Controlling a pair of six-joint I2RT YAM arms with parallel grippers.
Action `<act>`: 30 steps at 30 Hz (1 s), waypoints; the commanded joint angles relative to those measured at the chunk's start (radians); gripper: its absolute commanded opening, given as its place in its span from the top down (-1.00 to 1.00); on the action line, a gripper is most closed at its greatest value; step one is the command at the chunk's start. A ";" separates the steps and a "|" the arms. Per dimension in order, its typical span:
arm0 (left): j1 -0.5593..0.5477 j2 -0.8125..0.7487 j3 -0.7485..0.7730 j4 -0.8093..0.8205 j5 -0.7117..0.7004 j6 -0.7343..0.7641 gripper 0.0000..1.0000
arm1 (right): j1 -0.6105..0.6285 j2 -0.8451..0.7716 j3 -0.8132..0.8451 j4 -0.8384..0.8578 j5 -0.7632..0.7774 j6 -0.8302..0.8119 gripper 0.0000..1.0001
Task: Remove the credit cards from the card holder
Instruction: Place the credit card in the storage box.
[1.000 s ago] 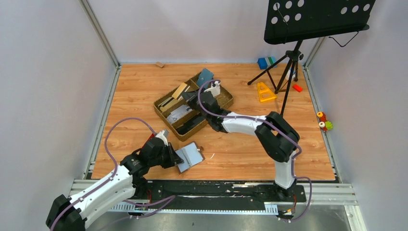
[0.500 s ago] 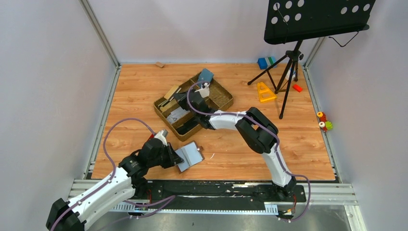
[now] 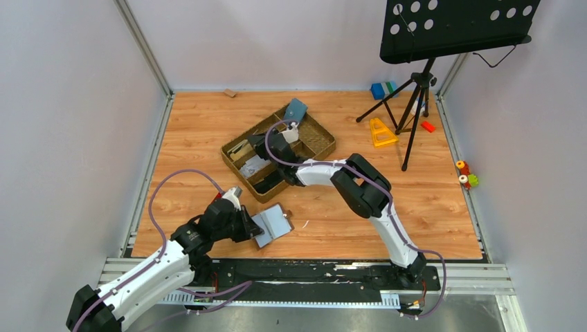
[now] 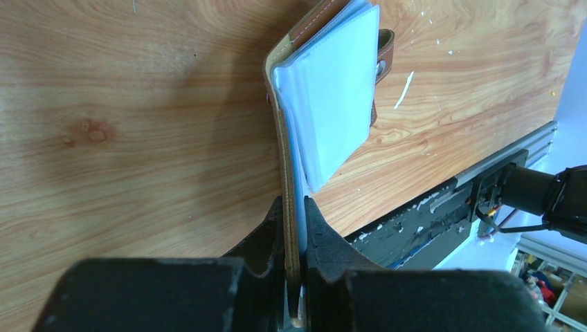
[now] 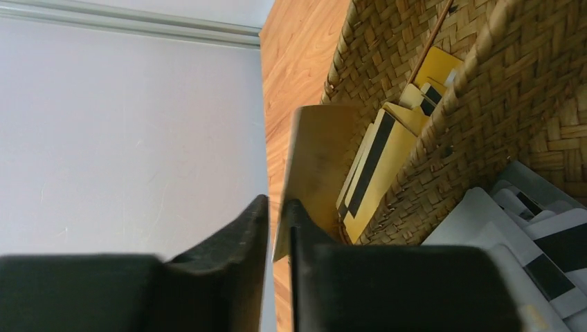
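Jaws of the left gripper [image 4: 294, 207] are clenched on the edge of the card holder's [image 4: 291, 131] brown cover, pinching it on both sides. The card holder lies open on the wooden table [image 3: 429, 207] near the near edge, just right of that gripper. Its clear sleeves [image 4: 332, 90] fan out to the right of the held cover and its closing tab [image 4: 384, 52] sticks out on the far side.

Further out, around the middle of the table, the right arm reaches left into a woven basket tray [image 3: 322, 135]. The right gripper [image 5: 275, 204] has its jaws only a narrow slit apart, with the edge of a gold card [image 5: 315, 159] between them, and is opening to let it go. This card is tilted over the tray's corner compartment, just beside yellow cards with black stripes [image 5: 377, 173] that lean there. Across a woven partition, white and grey cards [image 5: 512, 228] lie in the next compartment.

At the tray's far rim a blue-teal pouch [image 3: 295, 108] leans. Beyond, at the far right, a black music stand [image 3: 453, 28] is on its tripod, with a yellow triangular piece [image 3: 379, 131] and a blue block [image 3: 379, 90] near its feet.
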 commanded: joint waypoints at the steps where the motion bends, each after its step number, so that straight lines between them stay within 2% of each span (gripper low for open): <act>1: 0.005 0.004 0.041 -0.007 -0.009 0.031 1.00 | 0.009 0.016 0.062 0.017 0.024 0.018 0.53; 2: 0.005 0.003 0.041 -0.007 -0.008 0.032 1.00 | 0.009 0.015 0.068 0.020 0.022 0.007 0.39; 4: 0.005 0.005 0.042 -0.006 -0.008 0.034 1.00 | 0.009 0.005 0.067 0.031 0.015 -0.017 0.30; 10: 0.005 0.021 0.066 -0.006 0.000 0.058 1.00 | 0.009 -0.109 -0.019 0.111 -0.018 -0.154 0.20; 17: 0.005 0.026 0.089 -0.001 0.012 0.083 1.00 | -0.007 -0.388 -0.295 0.198 -0.067 -0.389 0.07; 19: 0.005 0.027 0.095 -0.001 0.008 0.091 1.00 | -0.023 -0.442 -0.346 0.199 -0.140 -0.447 0.07; 24: 0.005 0.030 0.140 -0.017 -0.008 0.115 1.00 | -0.070 -0.470 -0.299 0.001 -0.402 -0.531 0.12; 26: 0.005 0.038 0.164 -0.009 0.011 0.136 1.00 | -0.076 -0.491 -0.317 -0.027 -0.465 -0.587 0.05; 27: 0.005 0.042 0.175 0.000 0.027 0.152 1.00 | -0.078 -0.515 -0.344 -0.028 -0.486 -0.607 -0.08; 29: 0.005 0.042 0.190 0.012 0.054 0.174 1.00 | -0.085 -0.581 -0.440 0.020 -0.537 -0.657 -0.62; 30: 0.005 0.039 0.195 0.021 0.067 0.181 1.00 | -0.093 -0.617 -0.485 0.035 -0.566 -0.674 -0.80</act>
